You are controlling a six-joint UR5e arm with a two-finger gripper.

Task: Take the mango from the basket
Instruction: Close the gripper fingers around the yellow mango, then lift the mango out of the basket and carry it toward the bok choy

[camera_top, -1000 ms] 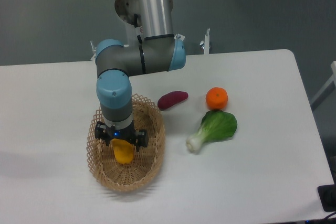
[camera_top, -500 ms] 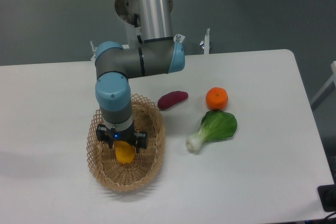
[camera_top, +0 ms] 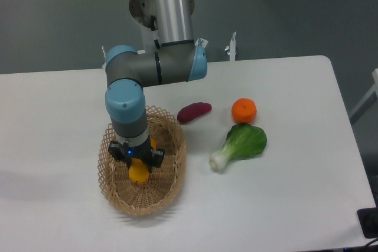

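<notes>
The mango [camera_top: 139, 173] is a yellow-orange fruit lying inside the tan wicker basket [camera_top: 171, 176] at the front left of the table. Only its near end and a bit of its far end show; the rest is hidden under my wrist. My gripper [camera_top: 137, 159] points straight down into the basket, directly over the mango. Its black fingers [camera_top: 158, 157] stand spread to either side of the fruit, so it looks open. I cannot see whether the pads touch the mango.
A purple sweet potato [camera_top: 194, 111] lies just right of the basket's far rim. A round orange citrus fruit [camera_top: 244, 110] and a green bok choy [camera_top: 241, 145] lie further right. The arm's upright column [camera_top: 168, 10] rises behind the basket.
The gripper has sunk lower into the basket and shifted slightly left. It now covers more of the mango. The mango and basket have not moved.
</notes>
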